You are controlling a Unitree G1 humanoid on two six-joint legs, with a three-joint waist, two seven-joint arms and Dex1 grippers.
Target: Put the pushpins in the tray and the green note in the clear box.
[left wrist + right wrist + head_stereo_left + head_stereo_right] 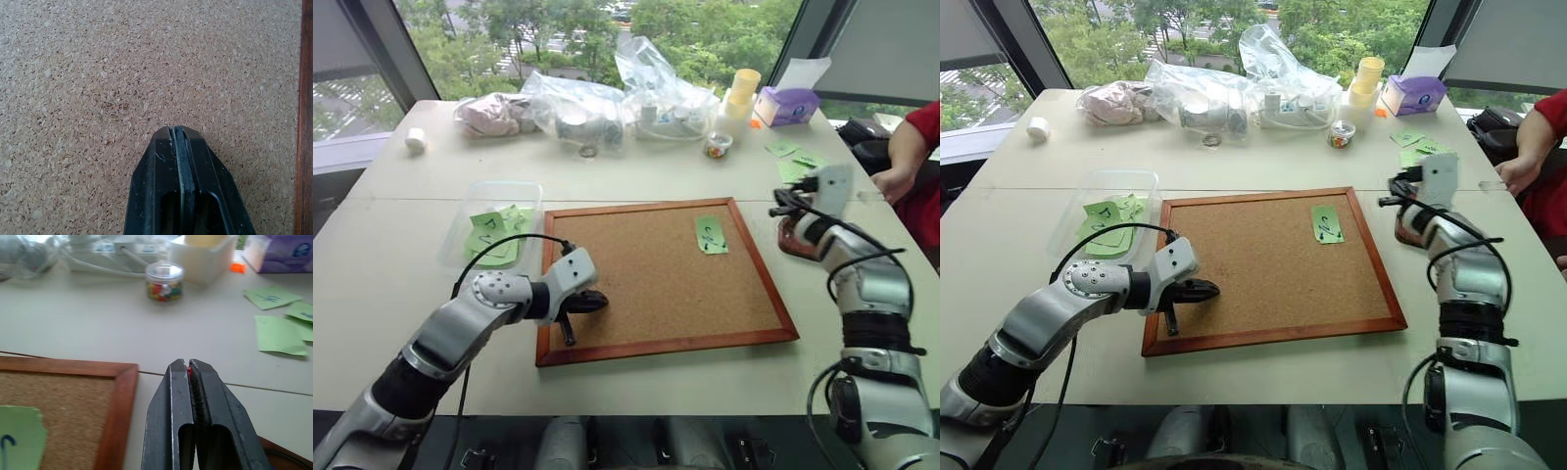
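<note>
held a red pushpin in the closed right gripper just above the tray; left gripper pinched empty over the corkboard, green note lying there.

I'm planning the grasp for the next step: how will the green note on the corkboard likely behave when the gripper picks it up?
The green note is a thin paper square lying flat on the corkboard, so it is probably very light and floppy, bending when lifted by one edge. Lying so flat, it offers little to pinch; it may slide over the cork rather than lift.
</note>
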